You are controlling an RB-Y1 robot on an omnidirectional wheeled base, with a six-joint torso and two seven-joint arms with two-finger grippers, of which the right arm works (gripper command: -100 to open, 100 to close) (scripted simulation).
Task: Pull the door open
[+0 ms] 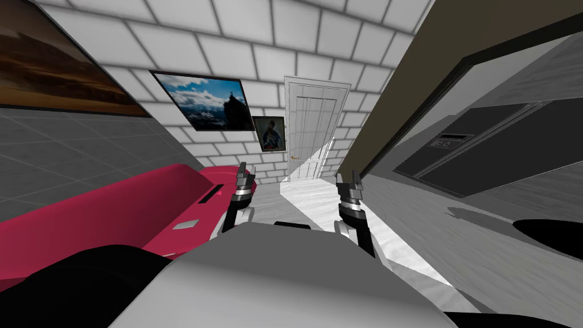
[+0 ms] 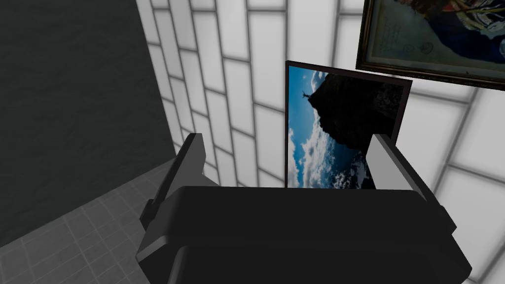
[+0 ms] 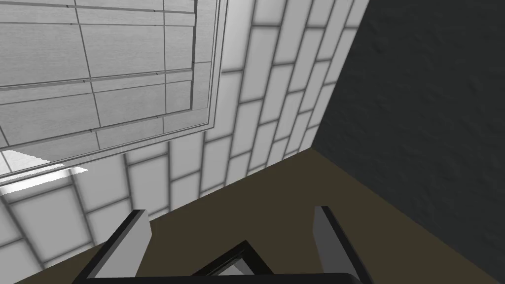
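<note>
White-tiled hallway, white door (image 1: 312, 131) shut — well ahead

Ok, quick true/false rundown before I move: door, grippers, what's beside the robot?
The white door stands far ahead, beyond both grippers. True.
Its handle is on its left edge in the head view. True.
The right gripper is shut on the handle. False: it is open, empty and well short of it.
The left gripper is open. True.
A blue sofa lies to the robot's right. False: a red sofa lies on its left.
</note>
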